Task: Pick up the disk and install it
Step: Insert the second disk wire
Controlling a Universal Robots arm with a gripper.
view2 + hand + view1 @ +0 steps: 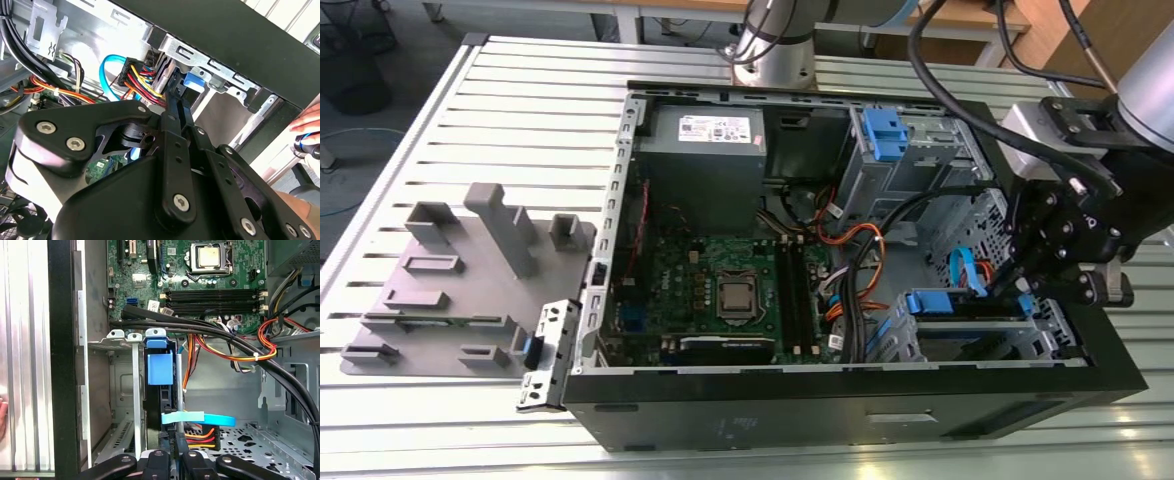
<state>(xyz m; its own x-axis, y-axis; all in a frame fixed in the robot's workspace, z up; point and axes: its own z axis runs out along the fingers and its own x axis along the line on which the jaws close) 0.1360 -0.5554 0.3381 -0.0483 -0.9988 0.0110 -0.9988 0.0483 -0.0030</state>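
Observation:
The disk [945, 303] stands on edge in the lower drive bay at the front corner of the open computer case [854, 400], on the exterior view's right. Its blue carrier [160, 368] shows between the bay's metal rails. My gripper [1025, 288] reaches down into the case at the disk's cabled end. In the first wrist view the gripper [175, 450] has its fingers drawn close together on the disk's thin edge. In the second wrist view one finger [172, 117] runs up to the blue carrier [192, 82].
Black, orange and red cable bundles [225, 342] and a blue flat cable [200, 418] cross beside the bay. A second blue carrier [883, 135] sits in the upper bay, near the grey power supply [707, 135]. A grey fixture [467, 280] lies outside the case. A person's hand [307, 125] is close by.

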